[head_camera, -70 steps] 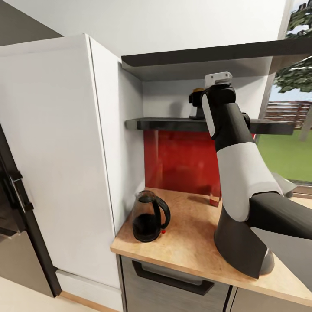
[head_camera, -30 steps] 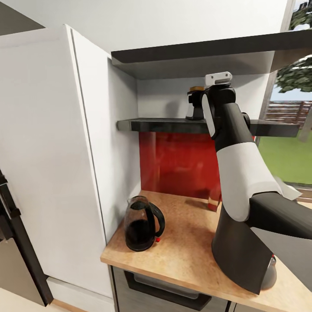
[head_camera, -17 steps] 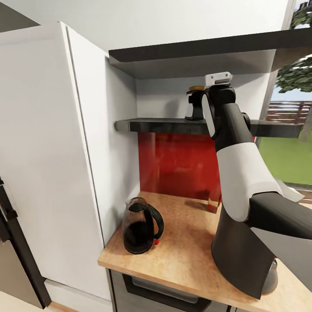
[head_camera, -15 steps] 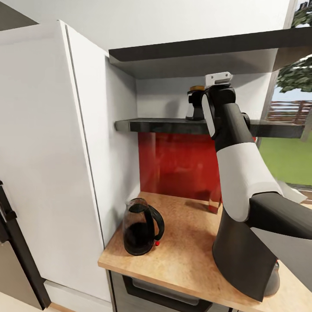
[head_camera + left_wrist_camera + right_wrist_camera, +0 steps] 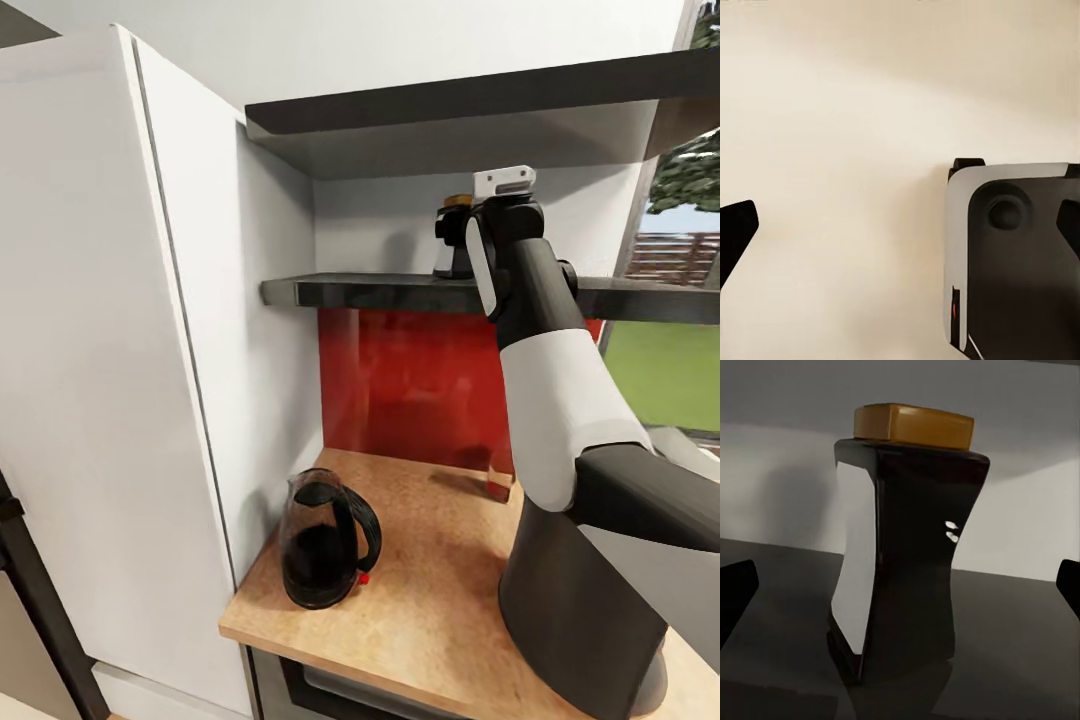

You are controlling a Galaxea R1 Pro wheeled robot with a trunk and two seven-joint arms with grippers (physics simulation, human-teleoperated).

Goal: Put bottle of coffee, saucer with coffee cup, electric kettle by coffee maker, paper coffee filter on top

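Dark brown-black, with a yellow-gold cap and a pale label panel, the bottle of coffee point(image 5: 904, 547) stands upright on the kitchen shelf point(image 5: 380, 291), the lower of two dark wall shelves, in front of a pale wall. In the head view the bottle of coffee point(image 5: 452, 240) is partly hidden behind the raised right arm point(image 5: 545, 370), whose black and white links rise from the lower right to shelf height. The right end effector point(image 5: 900, 592) faces the bottle; its fingertips point(image 5: 735, 596) show at the two side edges of the right wrist view, spread wide, with the bottle between them but touching neither. Below the shelf, a glossy red splashback point(image 5: 420, 385) backs the wood-grain worktop point(image 5: 440, 590). The electric kettle point(image 5: 325, 540), smoky glass with a black handle, stands near the worktop's left end, just beside a tall white cabinet point(image 5: 120, 380). In the left wrist view, both dark fingertips of the left end effector point(image 5: 735, 240) show at the side edges over a pale surface; that end effector is spread wide.
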